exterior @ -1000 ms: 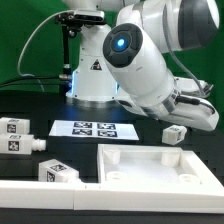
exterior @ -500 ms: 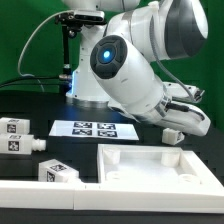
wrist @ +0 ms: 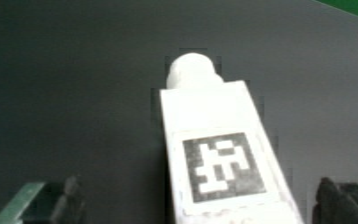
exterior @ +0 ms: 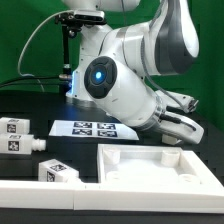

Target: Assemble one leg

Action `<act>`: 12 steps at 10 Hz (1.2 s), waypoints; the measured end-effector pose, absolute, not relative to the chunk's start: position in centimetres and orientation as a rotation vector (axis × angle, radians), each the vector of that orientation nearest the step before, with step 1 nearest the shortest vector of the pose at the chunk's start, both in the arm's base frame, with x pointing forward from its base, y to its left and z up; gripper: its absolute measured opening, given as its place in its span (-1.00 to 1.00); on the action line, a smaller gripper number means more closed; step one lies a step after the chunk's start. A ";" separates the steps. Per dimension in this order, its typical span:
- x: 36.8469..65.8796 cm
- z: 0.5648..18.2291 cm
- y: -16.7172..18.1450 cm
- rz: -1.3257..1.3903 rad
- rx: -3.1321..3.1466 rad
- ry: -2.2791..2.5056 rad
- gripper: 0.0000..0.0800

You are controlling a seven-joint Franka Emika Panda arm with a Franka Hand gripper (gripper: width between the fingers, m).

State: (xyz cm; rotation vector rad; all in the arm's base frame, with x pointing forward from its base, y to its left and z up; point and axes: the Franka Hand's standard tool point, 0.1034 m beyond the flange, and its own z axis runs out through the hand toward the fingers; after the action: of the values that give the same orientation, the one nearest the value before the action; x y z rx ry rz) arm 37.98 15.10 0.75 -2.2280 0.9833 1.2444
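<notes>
gripper: my gripper (wrist: 194,204) is released, jaws spread wide, holding nothing; the fingers (wrist: 41,200) flank the leg without touching it.
leg: the leg (wrist: 208,130) lies flat on the dark table (wrist: 51,80), lengthwise between the jaws, tag facing up, rounded peg end pointing away from the wrist.
leg's place: in the exterior view the gripper (exterior: 183,124) hides it; i judge it sits just behind the white panel (exterior: 150,168), at its far edge toward the exterior view's right.
handling: i judge it light, stiff, smooth plastic; not fragile, but it could twist if pinched off centre.
where to hold: across the two long flat sides, about mid-length, clear of the peg.
other parts: a spare leg (exterior: 58,172) lies just beside the panel on the exterior view's left; the marker board (exterior: 85,128) lies behind the panel.
</notes>
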 end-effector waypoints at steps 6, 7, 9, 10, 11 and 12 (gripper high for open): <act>38.0 0.7 15.1 1.245 -2.227 0.985 -0.29; 38.1 0.8 14.9 1.240 -2.227 0.987 -0.29; 41.8 4.9 11.8 1.175 -2.241 0.956 -0.29; 42.9 7.3 11.2 1.126 -2.288 0.927 -0.29; 43.1 8.6 11.7 1.128 -2.320 0.910 -0.29; 43.3 8.9 12.2 1.115 -2.351 0.896 -0.29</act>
State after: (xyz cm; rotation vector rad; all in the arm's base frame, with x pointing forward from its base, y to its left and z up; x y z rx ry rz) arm 43.33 12.19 8.93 -2.3515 0.8960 1.1152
